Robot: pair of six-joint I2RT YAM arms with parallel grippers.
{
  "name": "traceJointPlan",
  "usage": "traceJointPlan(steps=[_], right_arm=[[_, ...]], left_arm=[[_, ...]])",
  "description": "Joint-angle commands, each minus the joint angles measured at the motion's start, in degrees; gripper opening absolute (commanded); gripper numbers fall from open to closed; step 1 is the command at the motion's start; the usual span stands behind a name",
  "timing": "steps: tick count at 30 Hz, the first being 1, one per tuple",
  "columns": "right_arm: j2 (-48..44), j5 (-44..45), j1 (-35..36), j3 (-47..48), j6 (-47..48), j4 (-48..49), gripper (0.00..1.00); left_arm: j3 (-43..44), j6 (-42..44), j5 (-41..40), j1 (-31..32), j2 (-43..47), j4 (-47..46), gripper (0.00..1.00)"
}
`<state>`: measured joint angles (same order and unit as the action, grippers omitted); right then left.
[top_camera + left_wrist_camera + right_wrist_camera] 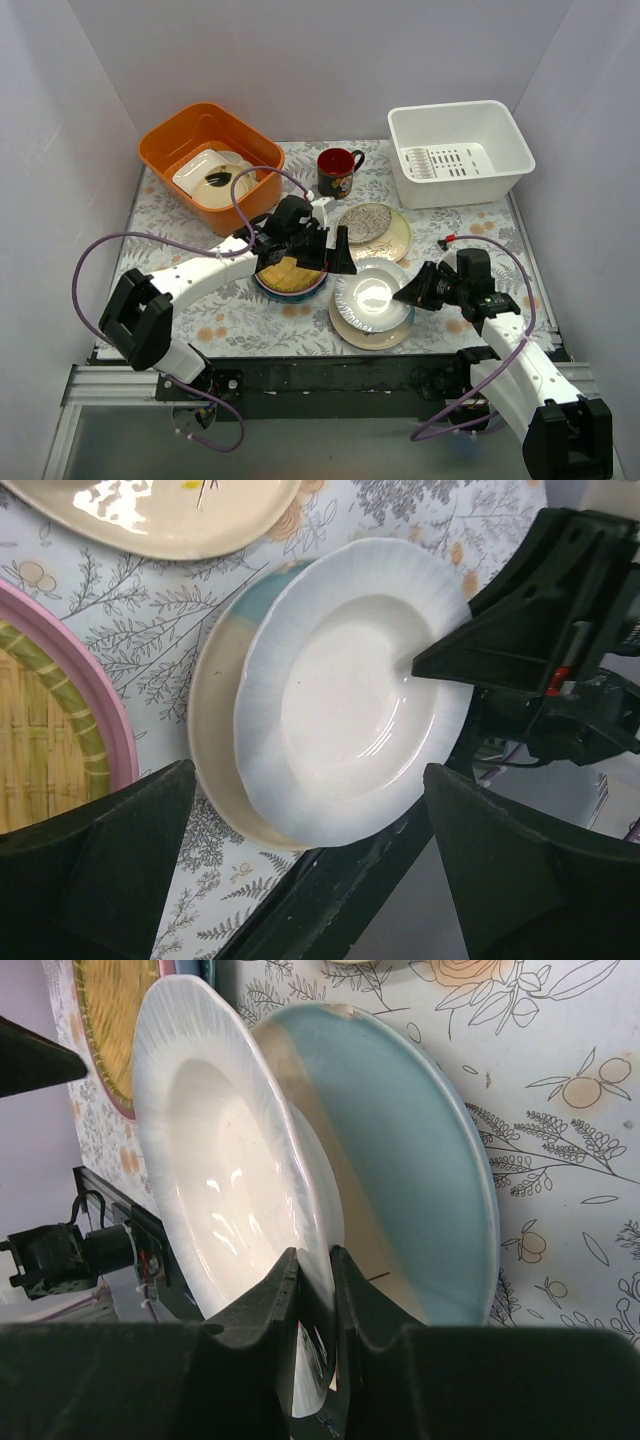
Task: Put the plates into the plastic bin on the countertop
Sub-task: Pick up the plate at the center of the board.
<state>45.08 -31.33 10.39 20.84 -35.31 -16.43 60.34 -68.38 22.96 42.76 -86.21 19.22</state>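
Observation:
A white plate (370, 294) is held tilted just over a cream and teal plate (372, 338) at the front centre of the countertop (230, 320). My right gripper (412, 293) is shut on the white plate's right rim (222, 1175), one finger above and one below, over the teal plate (400, 1150). My left gripper (338, 256) is open and empty, hovering just left of that stack, which shows in its view (345, 705). A yellow woven plate (289, 274) sits on pink and blue plates. A grey patterned plate (366, 222) lies on a cream one. The white plastic bin (505, 135) stands at the back right.
An orange tub (165, 140) with white dishes stands at the back left. A dark red-rimmed mug (337, 172) stands between tub and bin. The table's front edge (330, 880) runs just below the plate stack. Purple cables loop by the left arm.

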Motion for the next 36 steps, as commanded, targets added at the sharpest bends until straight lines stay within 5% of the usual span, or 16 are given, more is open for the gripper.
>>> traceJointPlan(steps=[1, 17, 36], right_arm=[[0.5, -4.5, 0.1, 4.5, 0.0, 4.1, 0.01], [8.4, -8.6, 0.0, 16.5, 0.4, 6.9, 0.01], [15.6, -7.5, 0.1, 23.1, 3.3, 6.4, 0.01]], left_arm=[[2.1, 0.3, -4.1, 0.1, 6.0, -0.6, 0.98], [1.9, -0.4, -24.0, -1.3, 10.7, 4.9, 0.98], [1.5, 0.1, -23.1, -1.5, 14.1, 3.5, 0.98]])
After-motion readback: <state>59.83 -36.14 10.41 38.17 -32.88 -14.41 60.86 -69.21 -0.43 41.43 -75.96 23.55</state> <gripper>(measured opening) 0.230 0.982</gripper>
